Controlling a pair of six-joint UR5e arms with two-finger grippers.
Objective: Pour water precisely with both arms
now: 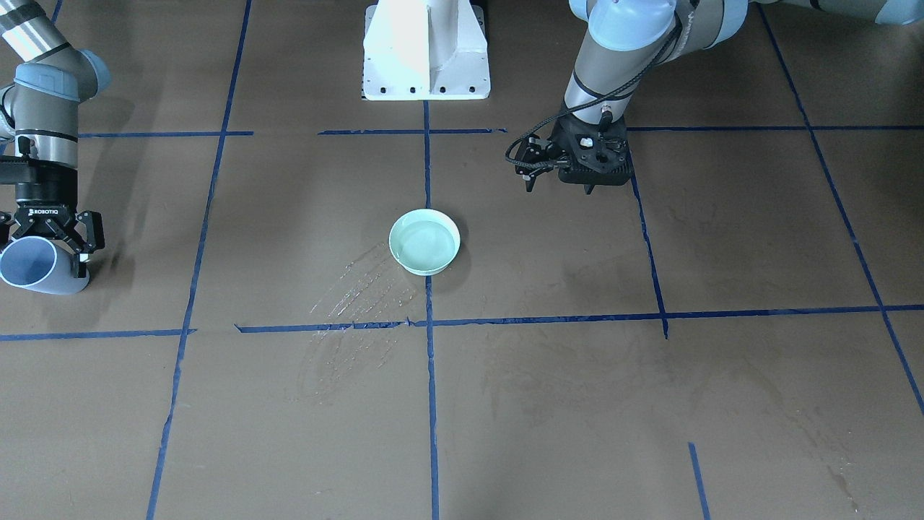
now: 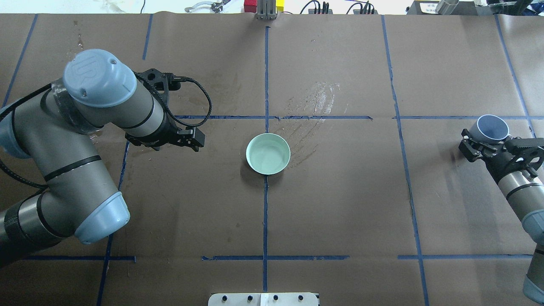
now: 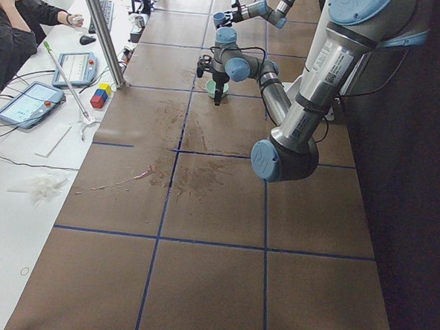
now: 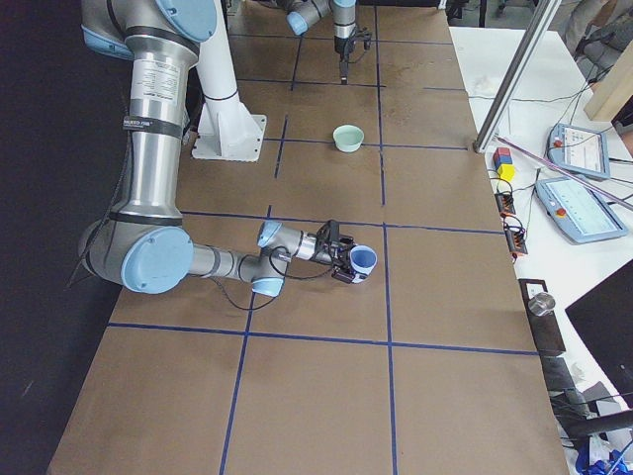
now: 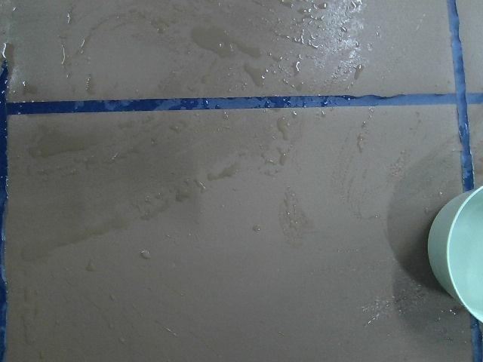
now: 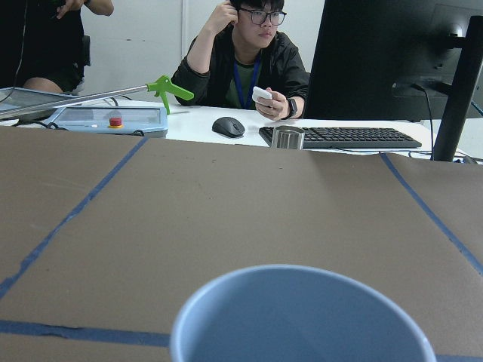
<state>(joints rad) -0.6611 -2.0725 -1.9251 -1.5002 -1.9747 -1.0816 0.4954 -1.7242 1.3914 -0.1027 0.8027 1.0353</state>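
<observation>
A pale green bowl (image 1: pixel 424 242) stands at the table's middle, also in the overhead view (image 2: pixel 268 154). It holds the water (image 1: pixel 426 237), a faint glossy surface. My right gripper (image 1: pixel 49 238) is wide open around a pale blue cup (image 1: pixel 30 264), far off at the table's side, with the cup tilted and its mouth facing the operators' side. The cup also shows in the overhead view (image 2: pixel 492 126) and the right wrist view (image 6: pixel 302 317). My left gripper (image 1: pixel 559 188) points down, open and empty, beside the bowl and apart from it. The left wrist view catches only the bowl's rim (image 5: pixel 459 253).
Spilled water streaks (image 1: pixel 361 289) lie on the brown paper beside the bowl, with wet patches (image 5: pixel 226 41) under the left wrist. Blue tape lines (image 1: pixel 427 375) mark a grid. The white pedestal (image 1: pixel 426 50) stands at the robot's side. Operators sit beyond the far edge (image 6: pixel 249 53).
</observation>
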